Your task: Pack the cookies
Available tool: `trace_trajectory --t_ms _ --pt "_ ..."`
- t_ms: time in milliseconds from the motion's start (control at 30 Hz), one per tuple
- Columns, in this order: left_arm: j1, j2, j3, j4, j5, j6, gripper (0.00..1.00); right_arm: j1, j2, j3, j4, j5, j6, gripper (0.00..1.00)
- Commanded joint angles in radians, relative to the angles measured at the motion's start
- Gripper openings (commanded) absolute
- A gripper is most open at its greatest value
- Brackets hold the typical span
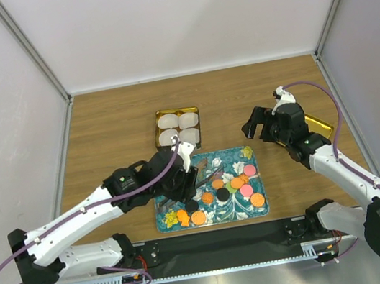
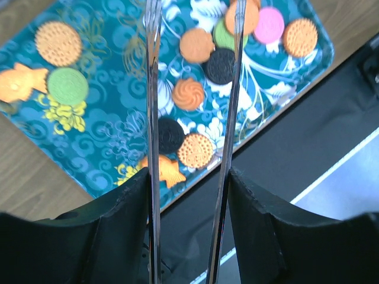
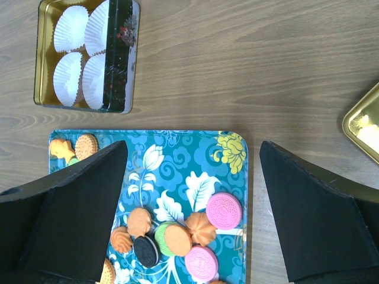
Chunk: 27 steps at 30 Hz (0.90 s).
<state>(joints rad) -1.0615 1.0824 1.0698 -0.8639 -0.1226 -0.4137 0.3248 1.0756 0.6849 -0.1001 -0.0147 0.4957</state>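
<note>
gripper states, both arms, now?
Left gripper: part open, holding long thin metal tongs over the tray of cookies.
Right gripper: open wide, empty, above the table just beyond the tray's far right corner.

I count: cups (image 1: 168,121) 4 | tin (image 1: 174,110) 1 | tray (image 1: 247,153) 1 | pink cookies (image 1: 249,170) 2 | black cookies (image 1: 222,194) 2 | green cookies (image 2: 67,86) 2

Teal floral tray (image 1: 246,153), gold tin (image 1: 157,117) holding white paper cups (image 1: 179,130), gold lid (image 1: 319,125)

No readable text, label, brand or number shows in any view.
</note>
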Motion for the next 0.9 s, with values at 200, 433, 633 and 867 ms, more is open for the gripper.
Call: trace_trajectory --t_ms 200,433,633,867 --pt "-0.022 0.048 -0.048 0.052 0.066 -0.020 0.57 -0.004 -0.003 0.024 0.004 0.010 -0.019 1.00" --pt "-0.025 0.102 -0.079 0.114 0.075 -0.023 0.57 -0.009 -0.003 0.022 0.005 0.004 -0.017 1.00" --pt "-0.025 0.165 -0.083 0.147 0.064 -0.025 0.55 -0.010 -0.003 0.022 0.005 -0.002 -0.016 1.00" --pt "-0.025 0.201 -0.080 0.154 0.040 -0.028 0.54 -0.012 -0.003 0.019 0.010 -0.010 -0.013 1.00"
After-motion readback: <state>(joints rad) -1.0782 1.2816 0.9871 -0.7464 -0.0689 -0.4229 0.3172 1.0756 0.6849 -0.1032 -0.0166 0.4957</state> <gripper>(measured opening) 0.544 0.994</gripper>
